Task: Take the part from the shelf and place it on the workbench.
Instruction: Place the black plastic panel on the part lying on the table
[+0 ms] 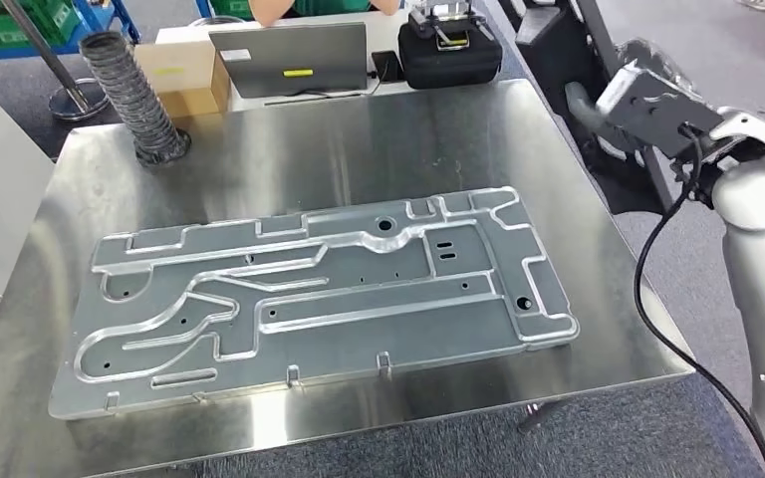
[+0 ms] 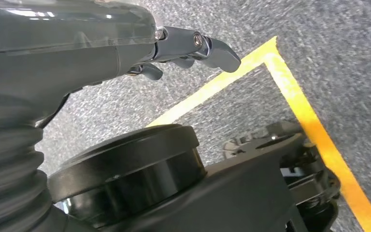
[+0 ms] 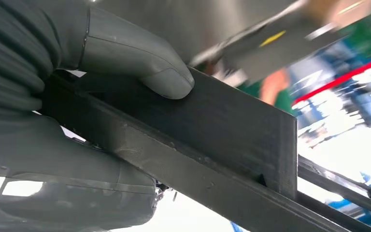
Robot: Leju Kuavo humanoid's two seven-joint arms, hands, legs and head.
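part (image 1: pixel 319 289) flat on workbench (image 1: pixel 578 179), long axis left-right

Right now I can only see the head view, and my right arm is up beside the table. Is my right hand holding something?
Observer: Yes. In the right wrist view your right hand grips a dark flat bar, with the thumb pressed on its broad face.
Operator: And my left hand? I can't find it!
Observer: Your left hand hangs with nothing in it, over grey carpet crossed by a yellow tape line.
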